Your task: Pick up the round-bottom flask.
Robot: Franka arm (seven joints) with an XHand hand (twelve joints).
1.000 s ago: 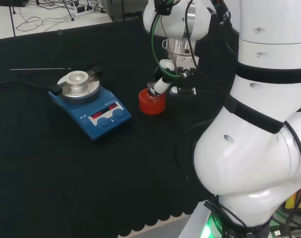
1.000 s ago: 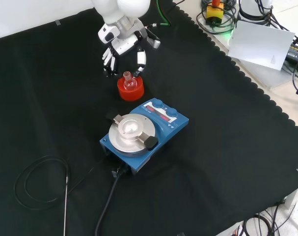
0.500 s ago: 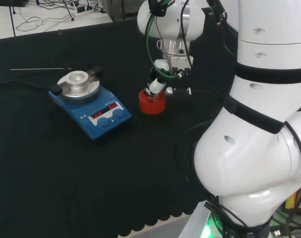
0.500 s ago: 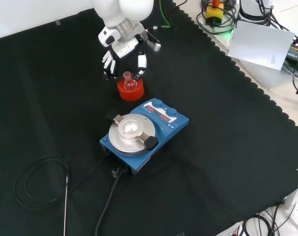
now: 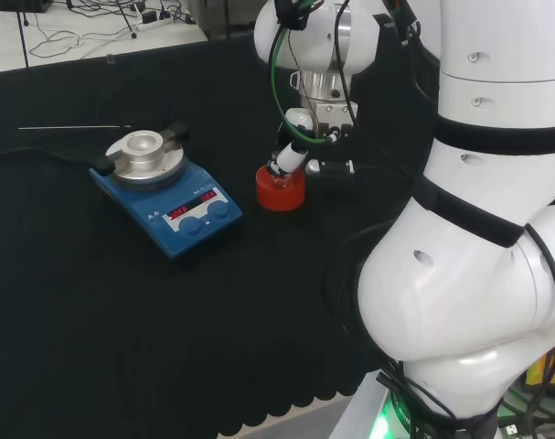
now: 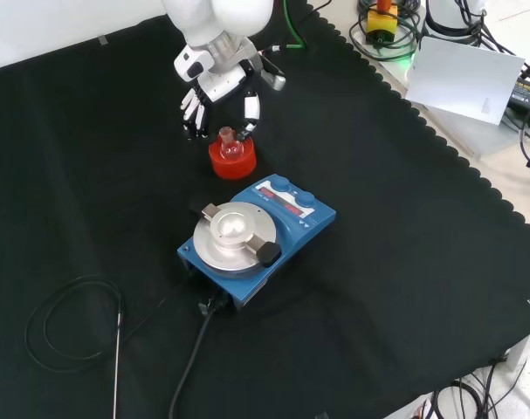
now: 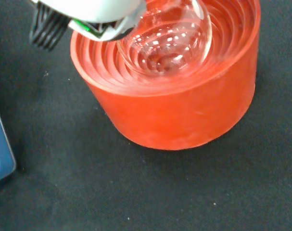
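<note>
**Hand poised over the flask neck, grasp not yet closed**

The black cloth (image 6: 404, 262) covers the bench, and near its middle in the front view stands a blue stirrer plate (image 6: 258, 236) with a round metal top, its cable (image 6: 72, 327) looping off toward the view's lower left. Just beyond it, higher in the front view, sits the red ribbed stand (image 6: 231, 161), and the round-bottom flask (image 7: 167, 36) rests in its stepped hollow, clear bulb down and neck up.

The hand (image 6: 214, 83) hangs over the stand with its fingers spread and pointing down: a group of them to the neck's left, one finger (image 6: 251, 109) to the neck's right in the front view. They straddle the neck without plainly closing on it; whether any touches the glass I cannot tell.

To do this step well, the fingers should probably close evenly from both sides on the neck, below its lip, so the flask is not tipped against the stand's ribs. The lift should then go straight up, since the stand is light and could drag along.
</note>
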